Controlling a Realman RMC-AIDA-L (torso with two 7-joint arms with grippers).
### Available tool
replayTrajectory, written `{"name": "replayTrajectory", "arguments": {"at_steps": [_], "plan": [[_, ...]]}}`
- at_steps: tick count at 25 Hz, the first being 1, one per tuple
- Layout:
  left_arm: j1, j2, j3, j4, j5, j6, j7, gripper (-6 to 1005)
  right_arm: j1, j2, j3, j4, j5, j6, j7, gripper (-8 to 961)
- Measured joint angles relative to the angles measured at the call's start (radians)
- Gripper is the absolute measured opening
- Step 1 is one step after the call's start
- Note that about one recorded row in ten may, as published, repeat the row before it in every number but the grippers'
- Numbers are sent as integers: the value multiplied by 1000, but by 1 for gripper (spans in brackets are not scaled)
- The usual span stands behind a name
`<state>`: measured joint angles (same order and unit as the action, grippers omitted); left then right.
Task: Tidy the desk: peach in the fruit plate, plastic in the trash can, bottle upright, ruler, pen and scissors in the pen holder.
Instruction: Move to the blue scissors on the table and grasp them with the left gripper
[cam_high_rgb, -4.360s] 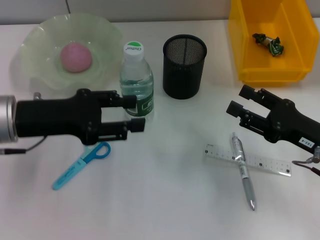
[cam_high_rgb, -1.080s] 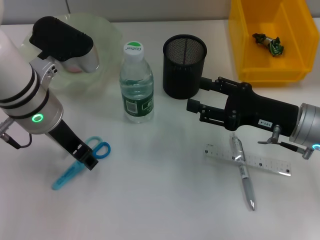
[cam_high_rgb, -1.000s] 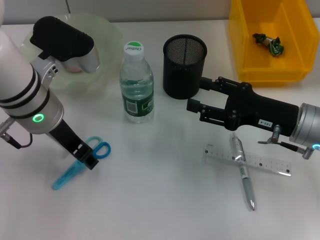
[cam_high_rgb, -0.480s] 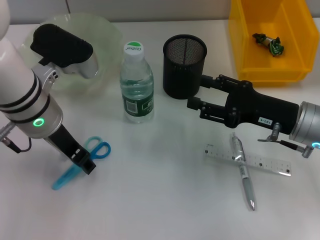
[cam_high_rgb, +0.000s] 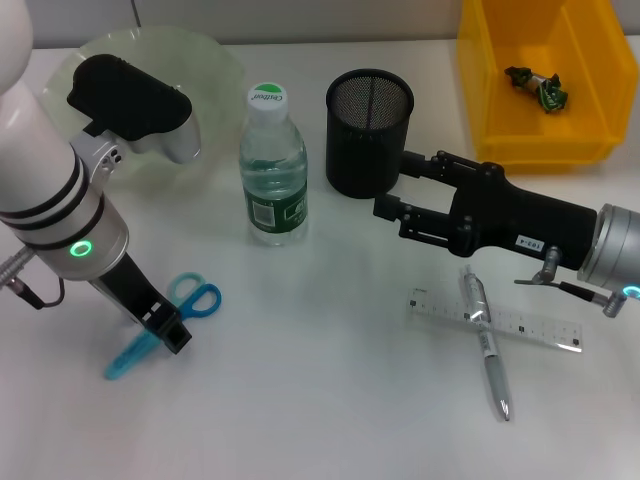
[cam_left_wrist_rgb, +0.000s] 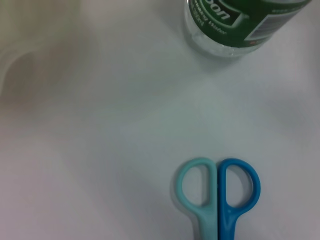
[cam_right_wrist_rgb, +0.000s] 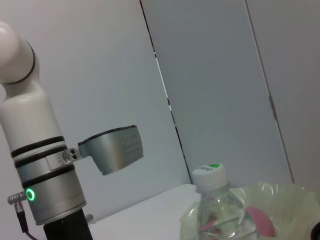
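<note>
In the head view, the left gripper (cam_high_rgb: 165, 328) pointed steeply down onto the blue plastic scissors (cam_high_rgb: 160, 329), its black tip over the blades just below the two oval loops; whether its fingers were apart or together could not be told. The scissors lay flat on the smooth white desk (cam_high_rgb: 320, 400). The right gripper (cam_high_rgb: 392, 192) reached in level, its black fingers apart and empty, their tips just beside the black mesh pen holder (cam_high_rgb: 368, 131). In front of it lay the clear ruler (cam_high_rgb: 494, 320), crossed by the silver pen (cam_high_rgb: 484, 337). The clear bottle (cam_high_rgb: 272, 165), white-capped and green-labelled, stood upright between the pen holder and the wavy pale green fruit plate (cam_high_rgb: 215, 60), which the left arm largely hid. The yellow plastic bin (cam_high_rgb: 540, 80) at the far right held a crumpled green wrapper (cam_high_rgb: 537, 85).

In the left wrist view, the scissor handles (cam_left_wrist_rgb: 218, 192), one pale teal and one darker blue, sat closed side by side, well apart from the bottle's base (cam_left_wrist_rgb: 235, 25).

In the right wrist view, the bottle (cam_right_wrist_rgb: 216, 210) stood before the plate (cam_right_wrist_rgb: 272, 200), where a pink peach (cam_right_wrist_rgb: 260, 221) showed.
</note>
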<state>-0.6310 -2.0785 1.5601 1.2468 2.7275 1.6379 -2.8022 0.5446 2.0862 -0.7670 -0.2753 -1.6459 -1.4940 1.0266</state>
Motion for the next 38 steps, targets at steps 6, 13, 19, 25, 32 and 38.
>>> {"name": "replayTrajectory", "arguments": {"at_steps": [6, 13, 19, 25, 32, 38], "plan": [[0, 0, 0, -6, 15, -6, 0, 617, 0, 0, 0, 2, 0, 0, 0, 740], [-2, 0, 0, -13, 25, -7, 0, 617, 0, 0, 0, 2, 0, 0, 0, 740], [-5, 0, 0, -23, 19, -7, 5, 617, 0, 0, 0, 4, 0, 0, 0, 741], [-7, -1, 0, -30, 16, -9, 5, 617, 0, 0, 0, 4, 0, 0, -1, 741], [-9, -1, 0, -34, 15, -11, 6, 617, 0, 0, 0, 4, 1, 0, -4, 741], [-10, -2, 0, -48, 15, -12, 6, 616, 0, 0, 0, 4, 2, -1, -3, 741]]}}
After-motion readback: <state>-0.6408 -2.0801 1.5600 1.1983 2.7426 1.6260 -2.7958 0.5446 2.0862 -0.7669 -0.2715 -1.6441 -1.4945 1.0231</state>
